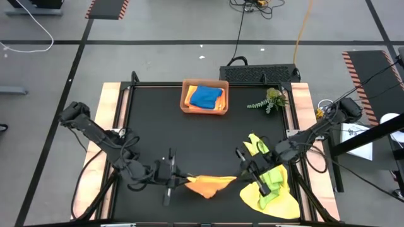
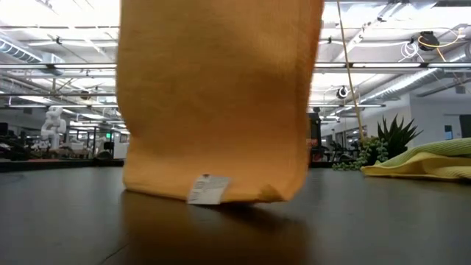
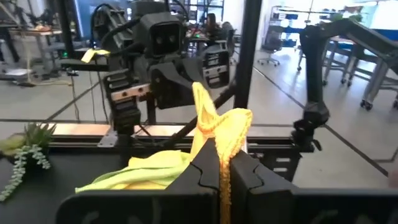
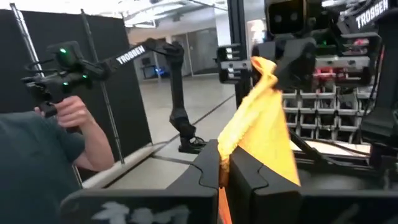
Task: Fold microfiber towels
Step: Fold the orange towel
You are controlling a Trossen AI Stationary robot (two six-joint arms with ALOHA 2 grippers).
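One orange towel (image 2: 217,103), two pincers gripping.

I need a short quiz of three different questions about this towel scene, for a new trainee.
1. True or false: both grippers have their jaws shut on the orange towel.
2. What lies in the tray? A) a blue towel B) a plant sprig C) nothing
3. Fill in: the pile of yellow and lime green towels lies under the ___ arm.

Key: 1 true: left gripper, right gripper. 2 A: blue towel. 3 right.
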